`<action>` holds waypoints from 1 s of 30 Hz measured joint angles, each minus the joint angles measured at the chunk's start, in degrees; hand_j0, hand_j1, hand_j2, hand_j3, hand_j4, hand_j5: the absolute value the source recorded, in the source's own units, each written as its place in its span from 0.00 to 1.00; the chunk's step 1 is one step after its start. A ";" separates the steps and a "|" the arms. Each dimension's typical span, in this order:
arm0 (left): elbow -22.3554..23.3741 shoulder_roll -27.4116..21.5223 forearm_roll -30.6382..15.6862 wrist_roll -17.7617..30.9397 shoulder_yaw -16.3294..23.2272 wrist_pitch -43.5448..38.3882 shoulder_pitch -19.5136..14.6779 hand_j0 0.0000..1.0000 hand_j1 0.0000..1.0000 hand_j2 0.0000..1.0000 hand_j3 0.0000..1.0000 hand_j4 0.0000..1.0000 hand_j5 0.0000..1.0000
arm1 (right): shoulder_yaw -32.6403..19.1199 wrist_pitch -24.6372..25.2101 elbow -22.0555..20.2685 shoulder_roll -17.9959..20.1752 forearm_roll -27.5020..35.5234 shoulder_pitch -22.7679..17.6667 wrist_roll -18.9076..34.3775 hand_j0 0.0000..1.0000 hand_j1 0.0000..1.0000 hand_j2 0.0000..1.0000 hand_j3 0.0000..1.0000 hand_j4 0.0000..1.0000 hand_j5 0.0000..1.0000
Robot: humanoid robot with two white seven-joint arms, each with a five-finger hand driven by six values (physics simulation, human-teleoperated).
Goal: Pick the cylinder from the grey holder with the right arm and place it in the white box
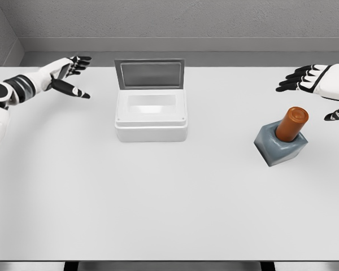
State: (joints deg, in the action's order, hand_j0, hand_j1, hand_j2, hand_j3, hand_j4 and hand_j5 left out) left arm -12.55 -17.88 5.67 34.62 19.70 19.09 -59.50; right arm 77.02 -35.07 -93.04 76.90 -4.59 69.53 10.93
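An orange-brown cylinder (291, 123) stands tilted in a grey holder (278, 148) on the right side of the white table. A white box (151, 117) with its grey lid raised at the back sits toward the back of the table, a little left of the middle. My right hand (305, 78) hovers above and behind the cylinder, to its right, fingers spread and holding nothing. My left hand (72, 75) hangs over the far left of the table, fingers spread, well left of the box.
The table (158, 209) is a plain white surface with its front edge near the bottom of the view. A grey wall runs behind it.
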 measured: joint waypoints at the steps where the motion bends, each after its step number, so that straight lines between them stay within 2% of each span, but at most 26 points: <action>1: 0.22 0.08 -0.03 0.11 0.00 -0.45 0.00 1.00 1.00 1.00 1.00 1.00 1.00 | 0.00 0.00 -0.03 0.00 0.00 -0.09 0.00 1.00 1.00 1.00 1.00 1.00 1.00; 5: 0.50 0.31 -0.13 0.31 -0.04 -1.40 0.00 1.00 1.00 1.00 1.00 1.00 1.00 | -0.07 0.00 -0.11 -0.06 0.03 0.08 -0.06 1.00 1.00 1.00 1.00 1.00 1.00; 11: 0.38 0.21 -0.12 0.38 -0.03 -1.67 0.09 1.00 1.00 1.00 1.00 1.00 1.00 | -0.44 0.00 -1.05 2.29 0.57 0.26 -0.52 1.00 1.00 1.00 1.00 1.00 1.00; 17: 0.15 0.11 -0.30 0.38 -0.14 -1.66 0.00 1.00 1.00 1.00 1.00 1.00 1.00 | -0.12 0.01 -1.58 1.62 0.69 0.96 -0.04 1.00 1.00 1.00 1.00 1.00 1.00; 20: 0.10 0.03 -0.35 0.39 -0.19 -1.64 0.00 1.00 1.00 1.00 1.00 1.00 1.00 | 0.47 0.02 -1.63 1.19 0.85 2.80 -0.05 1.00 1.00 1.00 1.00 1.00 1.00; 22: 0.08 -0.04 -0.36 0.39 -0.34 -1.60 0.09 1.00 1.00 1.00 1.00 1.00 1.00 | 2.82 0.00 -1.63 0.67 0.77 7.32 -0.03 1.00 1.00 1.00 1.00 1.00 1.00; 26: 0.08 -0.21 -0.37 0.39 -0.81 -1.54 0.53 1.00 1.00 1.00 1.00 1.00 1.00 | 6.03 0.01 -1.50 0.13 0.86 7.93 0.07 1.00 1.00 1.00 1.00 1.00 1.00; 28: 0.12 -0.24 -0.32 0.39 -0.85 -1.54 0.79 1.00 1.00 1.00 1.00 1.00 1.00 | 9.24 0.05 -1.39 -0.13 1.04 14.12 0.33 1.00 1.00 1.00 1.00 1.00 1.00; 30: 0.13 -0.22 -0.34 0.39 -0.89 -1.56 0.44 1.00 1.00 1.00 1.00 1.00 1.00 | 12.04 0.02 -1.27 -0.39 0.89 14.40 0.51 1.00 1.00 1.00 1.00 1.00 1.00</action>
State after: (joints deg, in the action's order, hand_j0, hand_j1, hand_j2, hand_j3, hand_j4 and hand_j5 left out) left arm -12.42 -18.10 5.34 35.01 18.80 17.53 -59.06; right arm 89.06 -35.05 -94.31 76.51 -3.70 83.93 11.44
